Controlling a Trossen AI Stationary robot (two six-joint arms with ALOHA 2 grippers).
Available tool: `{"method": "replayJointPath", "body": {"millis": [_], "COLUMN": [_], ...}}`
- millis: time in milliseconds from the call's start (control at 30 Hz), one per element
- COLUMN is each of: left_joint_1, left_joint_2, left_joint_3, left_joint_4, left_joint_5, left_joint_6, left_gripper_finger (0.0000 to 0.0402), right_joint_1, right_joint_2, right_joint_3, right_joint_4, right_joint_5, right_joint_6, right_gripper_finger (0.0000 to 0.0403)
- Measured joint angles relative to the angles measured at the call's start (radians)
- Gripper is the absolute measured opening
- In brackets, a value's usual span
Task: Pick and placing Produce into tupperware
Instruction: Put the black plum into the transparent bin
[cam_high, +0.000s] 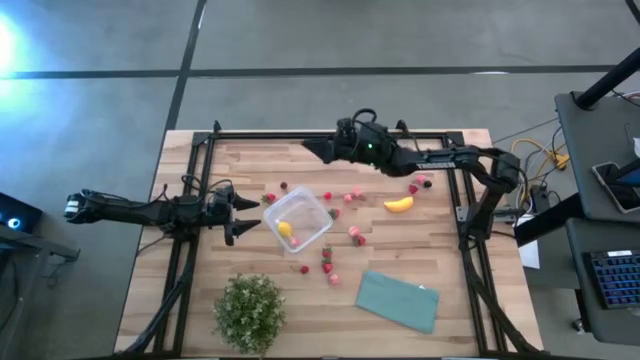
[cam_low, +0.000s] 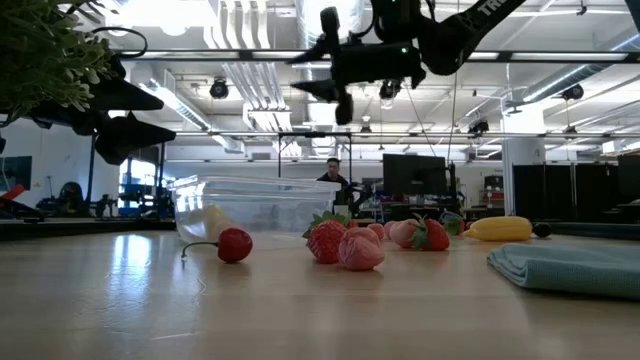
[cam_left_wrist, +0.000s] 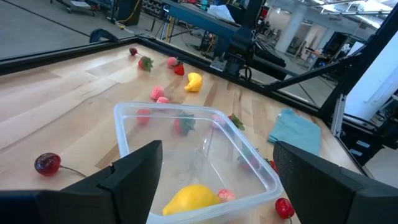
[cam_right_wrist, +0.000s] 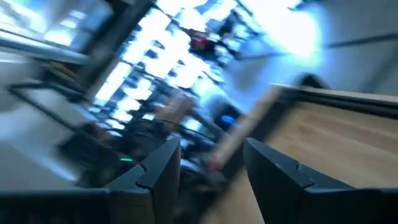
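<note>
The clear tupperware stands at mid table with a yellow round fruit and a small pink piece lying in it. Red and pink strawberries, a cherry and the yellow banana lie on the wood around it. My left gripper stands open just left of the tupperware, pointing at it. My right gripper hangs high over the far edge, pointing level toward the left, open, with nothing plainly between its fingers.
A green potted plant stands near the front edge, and a teal folded cloth lies at the front right. Black frame rails border the table. A person is in the room behind.
</note>
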Motion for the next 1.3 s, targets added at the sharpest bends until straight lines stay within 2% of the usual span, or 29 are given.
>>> {"method": "replayJointPath", "body": {"millis": [133, 300, 367, 467, 567, 700, 800, 900, 1033, 1133, 1300], "left_joint_1": [0.0, 0.0, 0.0, 0.0, 0.0, 0.0, 0.0, 0.0, 0.0, 0.0, 0.0], "left_joint_2": [-0.001, 0.0, -0.001, 0.0, 0.0, 0.0, 0.0, 0.0, 0.0, 0.0, 0.0], "left_joint_3": [0.0, 0.0, 0.0, 0.0, 0.0, 0.0, 0.0, 0.0, 0.0, 0.0, 0.0], "left_joint_4": [0.0, -0.001, 0.0, 0.001, 0.0, 0.0, 0.0, 0.0, 0.0, 0.0, 0.0], "left_joint_5": [0.0, 0.0, 0.0, 0.0, 0.0, 0.0, 0.0, 0.0, 0.0, 0.0, 0.0], "left_joint_6": [0.0, 0.0, 0.0, 0.0, 0.0, 0.0, 0.0, 0.0, 0.0, 0.0, 0.0], "left_gripper_finger": [0.0293, 0.0293, 0.0293, 0.0293, 0.0293, 0.0293, 0.0293, 0.0293, 0.0293, 0.0293, 0.0293], "right_joint_1": [0.003, 0.008, 0.009, -0.01, -0.023, -0.029, -0.042, -0.068, -0.11, -0.135, -0.198], "right_joint_2": [0.068, 0.195, 0.231, 0.246, 0.229, 0.144, 0.072, 0.031, -0.044, -0.113, -0.257], "right_joint_3": [0.1, 0.375, 0.484, 0.611, 0.666, 0.652, 0.625, 0.593, 0.503, 0.383, 0.165], "right_joint_4": [0.006, -0.107, -0.233, -0.567, -0.892, -1.201, -1.437, -1.691, -1.893, -1.914, -1.907], "right_joint_5": [-0.042, -0.165, -0.193, -0.185, -0.071, 0.168, 0.327, 0.421, 0.446, 0.44, 0.352], "right_joint_6": [0.01, -0.082, -0.148, -0.282, -0.39, -0.426, -0.38, -0.314, -0.262, -0.24, -0.146], "right_gripper_finger": [0.0169, 0.0169, 0.0169, 0.0168, 0.0167, 0.016, 0.0156, 0.0156, 0.016, 0.0163, 0.0163]}}
